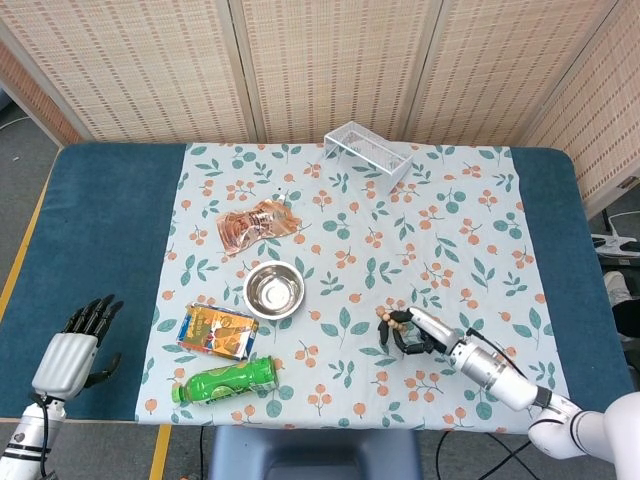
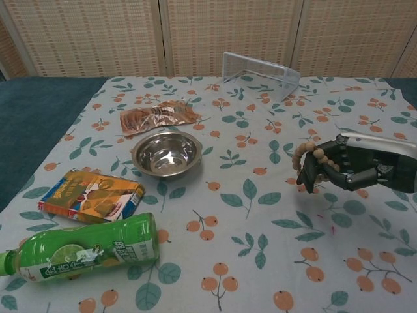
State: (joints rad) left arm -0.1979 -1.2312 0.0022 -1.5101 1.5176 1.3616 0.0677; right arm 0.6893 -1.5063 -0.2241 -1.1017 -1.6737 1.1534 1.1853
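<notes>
The right hand hangs just above the flowered cloth on the bench, its fingers curled around a string of wooden beads — the beads loop over the fingers and are lifted clear of the cloth. The left hand rests on the bare blue part of the bench, well apart, fingers loosely spread and holding nothing. Near the cloth's middle sits a steel bowl, with a brown snack packet behind it, an orange box and a green bottle lying in front — a clear plastic bin stands at the far edge
</notes>
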